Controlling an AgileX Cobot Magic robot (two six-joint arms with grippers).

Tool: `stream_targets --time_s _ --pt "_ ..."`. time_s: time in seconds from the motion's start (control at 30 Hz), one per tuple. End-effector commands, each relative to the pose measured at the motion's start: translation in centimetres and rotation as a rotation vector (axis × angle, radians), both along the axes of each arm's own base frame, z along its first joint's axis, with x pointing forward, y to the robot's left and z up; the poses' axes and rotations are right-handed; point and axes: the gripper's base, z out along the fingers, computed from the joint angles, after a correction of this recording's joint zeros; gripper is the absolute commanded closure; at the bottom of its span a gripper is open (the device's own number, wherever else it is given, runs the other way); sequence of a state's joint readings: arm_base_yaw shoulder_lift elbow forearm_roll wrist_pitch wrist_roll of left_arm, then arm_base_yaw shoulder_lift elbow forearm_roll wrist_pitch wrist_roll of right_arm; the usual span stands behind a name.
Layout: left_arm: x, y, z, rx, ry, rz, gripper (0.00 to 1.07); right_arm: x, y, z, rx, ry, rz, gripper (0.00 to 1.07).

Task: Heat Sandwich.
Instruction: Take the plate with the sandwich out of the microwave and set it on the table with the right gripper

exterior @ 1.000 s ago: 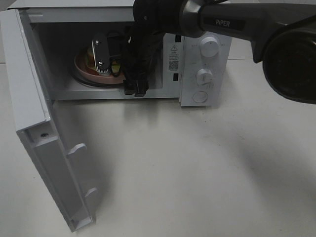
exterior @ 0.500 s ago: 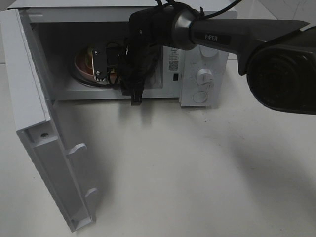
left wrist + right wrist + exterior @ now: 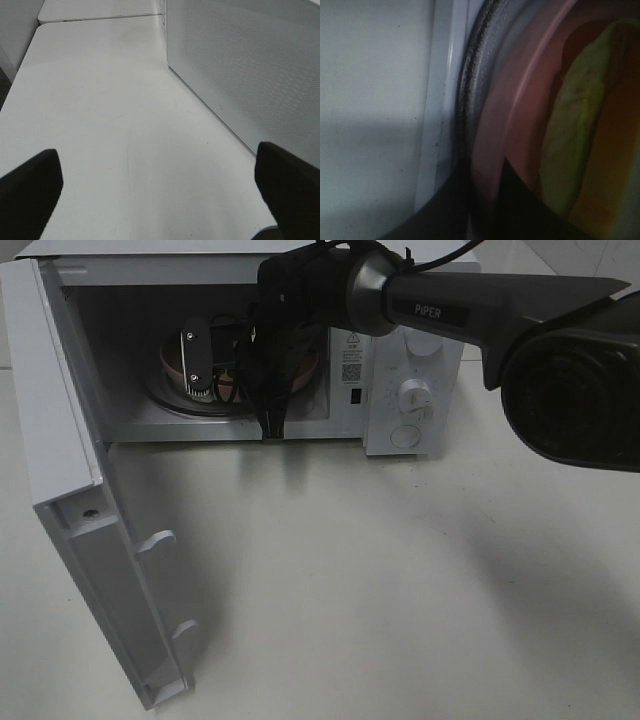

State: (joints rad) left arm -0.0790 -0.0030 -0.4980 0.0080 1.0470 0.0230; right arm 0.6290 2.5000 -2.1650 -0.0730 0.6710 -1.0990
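Inside the open white microwave oven [image 3: 410,360], on its round glass turntable [image 3: 170,400], sits a round pink plate [image 3: 520,115], and on that plate lies the small sandwich [image 3: 575,135]. The right wrist view shows the sandwich from very close: a pale green leafy filling runs along its edge, with a tan-orange crust beside it in deep shadow. From the high camera the sandwich is almost wholly hidden behind the arm.

The right gripper [image 3: 235,380], black with dark fingers, reaches through the door opening and hangs right at the plate. In the right wrist view two dark fingertips [image 3: 520,210] sit either side of the plate's rim, so the jaws appear to pinch the plate edge, though blur and shadow make it uncertain.

The left gripper [image 3: 160,195] hovers with its jaws spread wide and nothing between them, over the plain white tabletop [image 3: 110,125], just beside the oven's perforated white side wall [image 3: 250,65].

The white hinged door [image 3: 90,510] stands swung fully open at the left.
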Motion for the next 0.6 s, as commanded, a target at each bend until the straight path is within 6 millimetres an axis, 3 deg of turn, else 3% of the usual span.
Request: stream_targets --time_s 0.03,0.6 --pt "-0.2 0.0 -0.1 -0.002 -0.028 0.005 0.04 -0.6 -0.3 -0.3 -0.027 0.077 0.003 1.07" --pt "-0.2 0.0 -0.1 -0.002 -0.028 0.005 0.04 -2.3 -1.3 2.4 -0.037 -0.001 0.124 1.07"
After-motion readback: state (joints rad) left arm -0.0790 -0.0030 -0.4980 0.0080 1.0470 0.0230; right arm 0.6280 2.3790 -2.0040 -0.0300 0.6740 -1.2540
